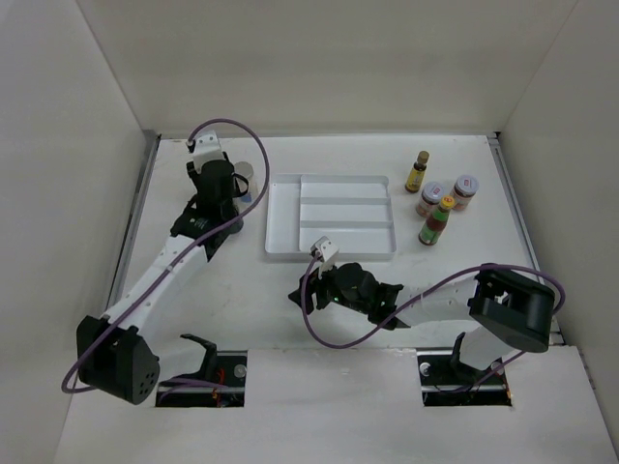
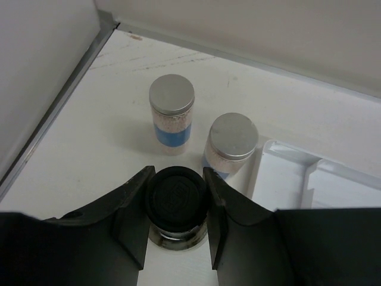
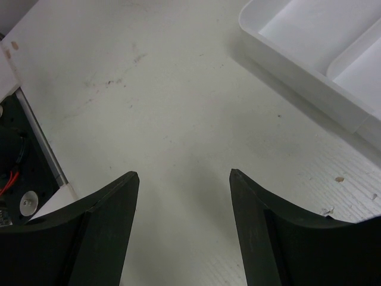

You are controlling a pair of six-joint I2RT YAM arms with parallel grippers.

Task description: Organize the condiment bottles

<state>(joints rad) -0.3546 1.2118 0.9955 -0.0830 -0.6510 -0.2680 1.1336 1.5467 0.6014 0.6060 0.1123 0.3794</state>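
Left of tray (image 1: 270, 222) rim | left jaws grip black-capped bottle (image 2: 175, 195) | right jaws wide

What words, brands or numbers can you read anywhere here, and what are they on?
No text is readable.
Cap of the black-capped bottle: an embossed mark, too blurred.
The blue-banded jars: no lettering shows.
The red-labelled jars, yellow-capped bottle, tiny yellow bottle: labels too small.

No legible text on the condiment bottles (image 1: 435, 220).
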